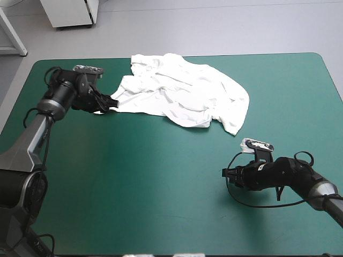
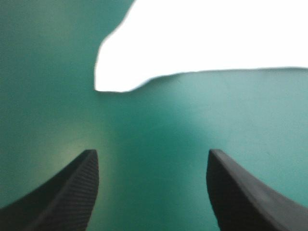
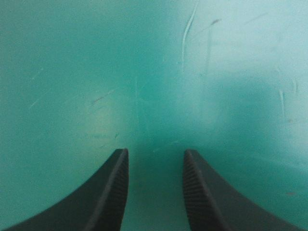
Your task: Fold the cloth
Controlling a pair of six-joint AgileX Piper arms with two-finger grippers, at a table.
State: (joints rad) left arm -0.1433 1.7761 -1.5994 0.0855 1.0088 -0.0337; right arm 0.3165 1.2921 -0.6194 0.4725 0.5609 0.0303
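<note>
Crumpled white short-sleeved T-shirt [image 1: 182, 91] at far middle of teal-green table cover [image 1: 134, 176], left gripper [image 1: 110, 103] just beside its left edge, jaws apart, right gripper [image 1: 226, 174] well apart toward the near side, jaws apart, empty

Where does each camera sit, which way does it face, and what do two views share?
High view: above and behind the robot, looking down on the teal-green table and T-shirt; left gripper and right gripper show.
Left wrist view: above the left gripper, facing the T-shirt's edge ahead; its open fingers show.
Right wrist view: above the right gripper, facing bare table; its open fingers show.
Shared: high and left wrist views show the T-shirt.
</note>
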